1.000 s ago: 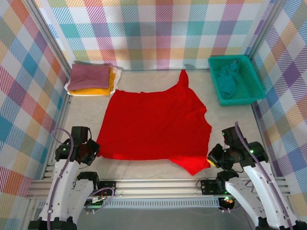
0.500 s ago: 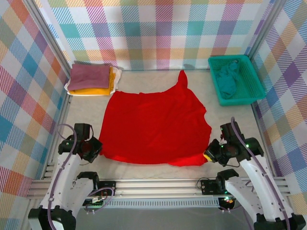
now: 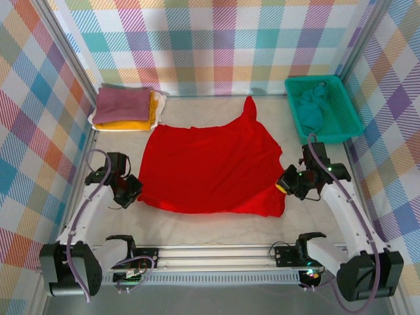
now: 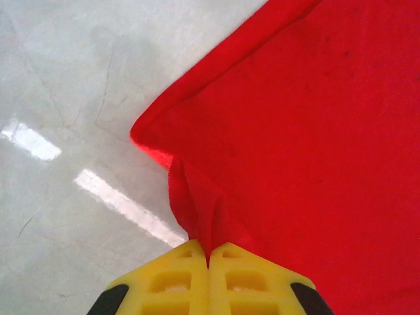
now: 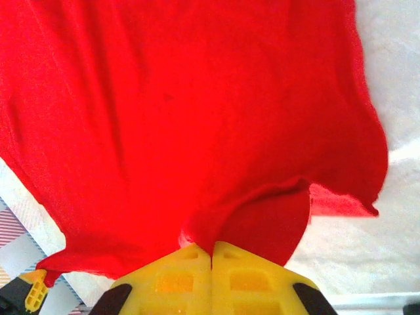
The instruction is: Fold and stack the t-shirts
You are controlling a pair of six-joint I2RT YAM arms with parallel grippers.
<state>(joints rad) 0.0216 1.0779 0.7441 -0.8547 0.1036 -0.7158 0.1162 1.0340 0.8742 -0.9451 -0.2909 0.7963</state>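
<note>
Red shirt [image 3: 213, 167] is lying spread out in the middle of the table [image 3: 197, 226], and both near corners are pinched. The left tool [image 3: 130, 193] is clamped on the near-left corner and the right tool [image 3: 283, 187] on the near-right one. In both wrist views the yellow pads [image 4: 180, 275] are pressed together with a ridge of red cloth squeezed between them, so the grip looks solid.

My read is that the near hem is being folded over toward the far edge. Tips for doing that cleanly:

- Move both arms at the same pace and height, or the hem goes skewed.
- Keep the hem gently taut between the tools. The near-right side looks a bit bunched, so it could use a slight outward pull.
- Aim the hem at the far edge, short of the sleeve [image 3: 250, 108] poking out.
- Get low onto the cloth before letting go, so it doesn't flop back.

The stack [image 3: 125, 108] sits in the far-left corner and the basket [image 3: 341, 128] far right, both well apart from this.
</note>
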